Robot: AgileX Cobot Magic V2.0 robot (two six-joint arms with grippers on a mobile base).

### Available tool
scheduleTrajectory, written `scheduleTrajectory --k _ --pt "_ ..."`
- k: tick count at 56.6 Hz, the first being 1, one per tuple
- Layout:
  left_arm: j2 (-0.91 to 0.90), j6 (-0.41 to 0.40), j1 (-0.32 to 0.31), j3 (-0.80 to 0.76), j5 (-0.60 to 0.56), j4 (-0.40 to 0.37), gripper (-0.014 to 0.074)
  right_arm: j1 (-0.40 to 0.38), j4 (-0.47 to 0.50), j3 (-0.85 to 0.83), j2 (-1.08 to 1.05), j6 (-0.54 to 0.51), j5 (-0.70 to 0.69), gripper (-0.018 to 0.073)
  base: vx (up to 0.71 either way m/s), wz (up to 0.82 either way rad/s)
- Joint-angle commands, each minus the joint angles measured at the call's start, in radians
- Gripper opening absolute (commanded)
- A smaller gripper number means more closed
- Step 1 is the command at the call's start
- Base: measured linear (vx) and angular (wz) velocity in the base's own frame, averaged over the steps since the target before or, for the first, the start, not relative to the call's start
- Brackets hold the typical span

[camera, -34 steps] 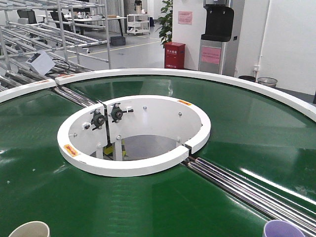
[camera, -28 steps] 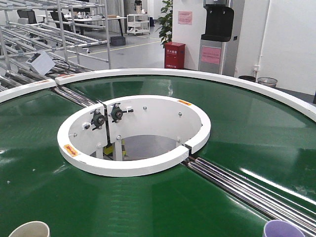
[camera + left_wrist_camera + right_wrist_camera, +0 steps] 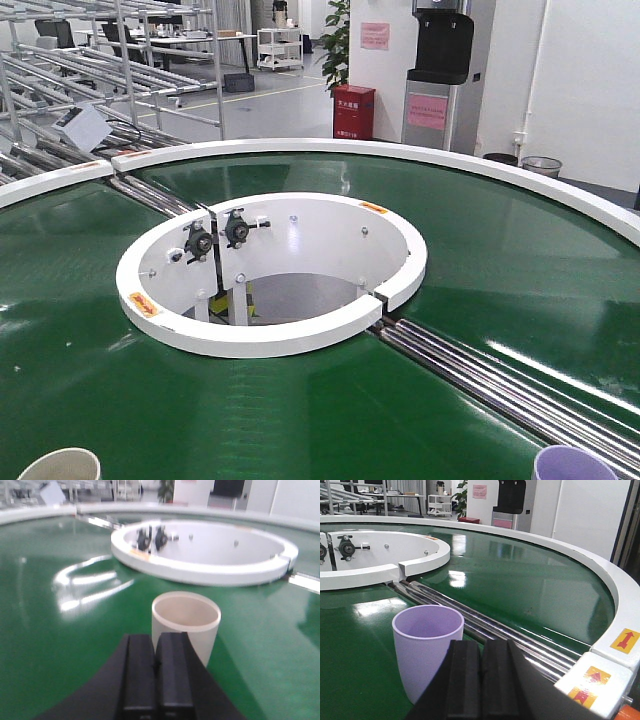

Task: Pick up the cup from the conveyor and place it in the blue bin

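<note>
You held left gripper [image 3: 156, 642] and right gripper [image 3: 481, 647] closed, empty | cream cup [image 3: 186, 622], lilac cup [image 3: 425, 645] stood just ahead | you needed jaws spread before advancing.

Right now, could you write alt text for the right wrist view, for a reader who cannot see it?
A lilac cup stands upright on the green conveyor, just beyond the right gripper, whose black fingers are shut. Steel rollers lie beside the cup.

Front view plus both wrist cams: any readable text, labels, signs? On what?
No words legible anywhere.
Red cabinet: white characters, too small.
Pink wall sign, pink dispenser sign: blurred.
Yellow stickers, conveyor outer rim: red arrows, no words.
Orange stickers, inner rim: too small.
</note>
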Motion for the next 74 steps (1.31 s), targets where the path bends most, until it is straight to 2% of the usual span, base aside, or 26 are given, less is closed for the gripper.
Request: scheduleTrajectory --k 1,12,19,24,29,33,39,47,54,62,69,74 --pt "-0.017 -0.013 0.003 0.002 -0.186 -0.003 -0.0006 -0.006 -0.007 0.020 -0.009 0.000 -0.087 -0.0009 0.00 0.00" --pt "-0.017 -0.013 0.003 0.002 -0.243 -0.003 -0.0006 -0.006 -0.007 0.020 -0.009 0.000 -0.123 -0.0009 0.00 0.00" --pt "-0.017 -0.013 0.003 0.002 -0.389 -0.003 -0.0006 -0.006 -0.007 0.020 -0.009 0.000 -0.159 -0.0009 0.00 0.00" --pt "-0.017 -0.012 0.003 -0.006 -0.472 -0.003 -0.0006 -0.006 -0.007 0.016 -0.009 0.000 -0.261 -0.0009 0.00 0.00" --pt "-0.017 0.022 0.003 -0.064 -0.398 -0.003 -0.0003 -0.006 -0.007 -0.039 -0.009 0.001 -0.330 -0.0009 0.00 0.00" --pt "-0.017 0.102 0.003 -0.154 -0.277 -0.003 -0.0002 -0.006 -0.007 -0.123 -0.005 0.002 -0.307 -0.0009 0.00 0.00" --pt "0.010 0.187 0.003 -0.314 -0.116 -0.003 0.0000 -0.006 -0.007 -0.303 0.054 0.003 -0.166 -0.0009 0.00 0.00" --pt "0.147 0.208 0.003 -0.536 0.085 -0.002 0.0004 -0.006 -0.008 -0.505 0.208 0.003 0.018 -0.0009 0.00 0.00" --pt "0.294 0.217 0.003 -0.627 0.101 -0.002 0.0017 -0.006 -0.008 -0.570 0.355 0.003 0.051 -0.0007 0.00 0.00" --pt "0.436 0.217 0.003 -0.623 0.122 -0.002 0.0052 -0.006 -0.008 -0.573 0.481 0.003 0.063 0.0000 0.00 0.00" --pt "0.556 0.217 0.003 -0.623 0.151 -0.002 0.0118 -0.006 -0.008 -0.573 0.573 0.003 0.074 0.0025 0.00 0.00" --pt "0.620 0.217 0.003 -0.623 0.160 -0.002 0.0202 -0.006 -0.007 -0.573 0.626 0.003 0.074 0.0062 0.00 0.00"
